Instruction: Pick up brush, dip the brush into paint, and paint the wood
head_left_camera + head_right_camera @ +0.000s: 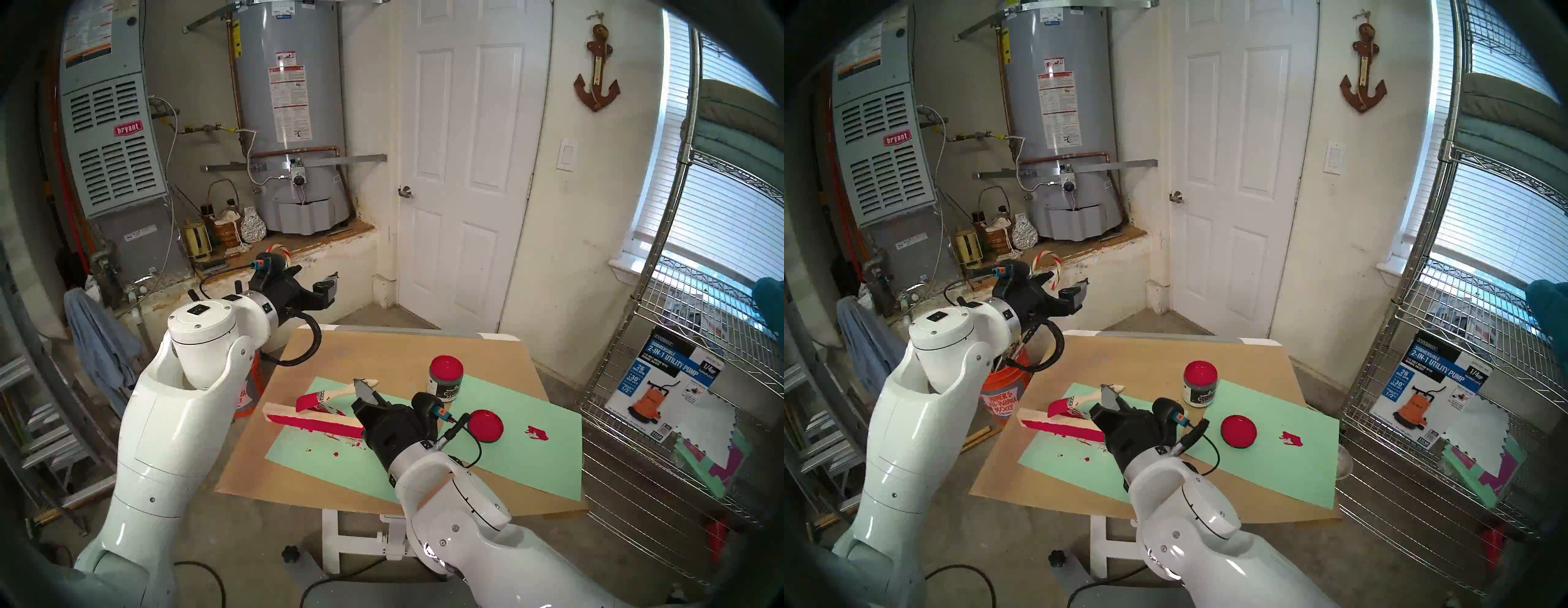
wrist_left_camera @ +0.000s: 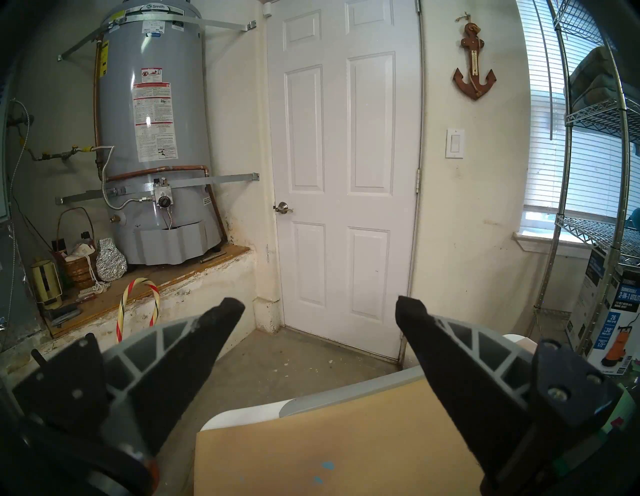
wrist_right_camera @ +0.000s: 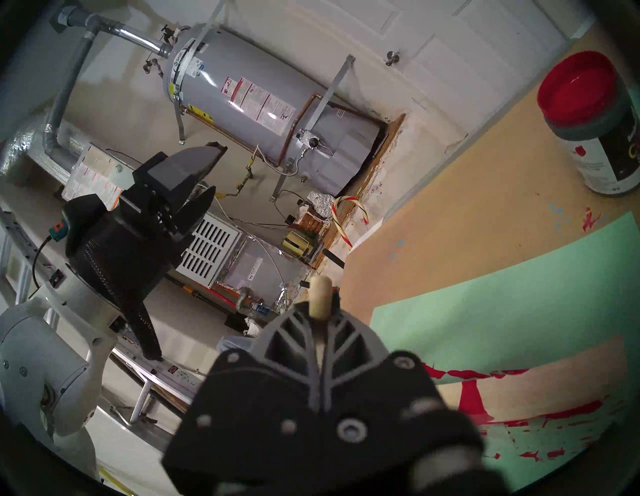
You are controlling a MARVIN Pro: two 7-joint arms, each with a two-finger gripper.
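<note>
My right gripper (image 1: 363, 387) is shut on the brush (image 1: 326, 397) by its pale handle. The crimson bristles (image 1: 306, 402) rest on the top of the wood (image 1: 312, 422), a long bar coated crimson along its front face, lying on the green paper (image 1: 509, 450). The paint (image 1: 445, 368) fills the open jar behind and right of the gripper. In the right wrist view the handle end (image 3: 320, 294) sticks out past the shut fingers, with the paint (image 3: 578, 86) at top right. My left gripper (image 1: 329, 288) is open and empty, raised off the table's back left corner.
The red-coated lid (image 1: 485, 426) lies on the green paper right of my right wrist. Red smears (image 1: 536, 433) mark the paper. An orange bucket (image 1: 1004, 397) stands left of the table. A wire shelf (image 1: 679, 382) with a pump box stands at the right.
</note>
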